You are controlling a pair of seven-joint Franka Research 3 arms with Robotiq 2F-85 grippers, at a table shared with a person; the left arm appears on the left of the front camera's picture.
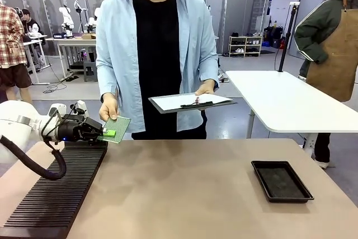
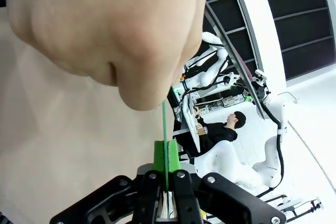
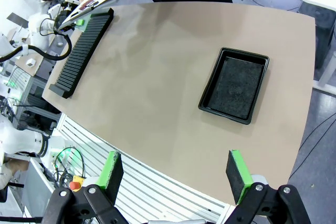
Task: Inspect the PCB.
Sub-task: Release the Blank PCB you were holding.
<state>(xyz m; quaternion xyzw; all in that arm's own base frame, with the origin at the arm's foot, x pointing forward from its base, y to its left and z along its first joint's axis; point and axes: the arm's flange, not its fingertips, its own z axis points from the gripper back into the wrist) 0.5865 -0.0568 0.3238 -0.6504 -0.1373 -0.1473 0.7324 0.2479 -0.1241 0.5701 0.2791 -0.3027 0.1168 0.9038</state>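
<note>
While pinching the PCB [image 1: 117, 126] edge-on between left end effector [image 1: 106, 133] pads, presents it just ahead to the person's hand [image 1: 108, 107], likely for inspection; holds right end effector [image 3: 173, 158] open, idle.

At the left of the front view, the thin rectangular PCB [image 1: 117, 126] has a pale green face with a fine dotted grid. The black two-finger left gripper [image 1: 109, 133] carries bright green pads, as does the black two-finger right gripper [image 3: 173, 160]. Lower left lies a long black ribbed rack [image 1: 56, 194], lower right a shallow matte black rectangular tray [image 1: 281, 181]. The flat table top [image 1: 184, 194] is plain dull tan. The person's open shirt [image 1: 193, 43] is light blue over black, and the clipboard's paper [image 1: 190, 101] is white
</note>
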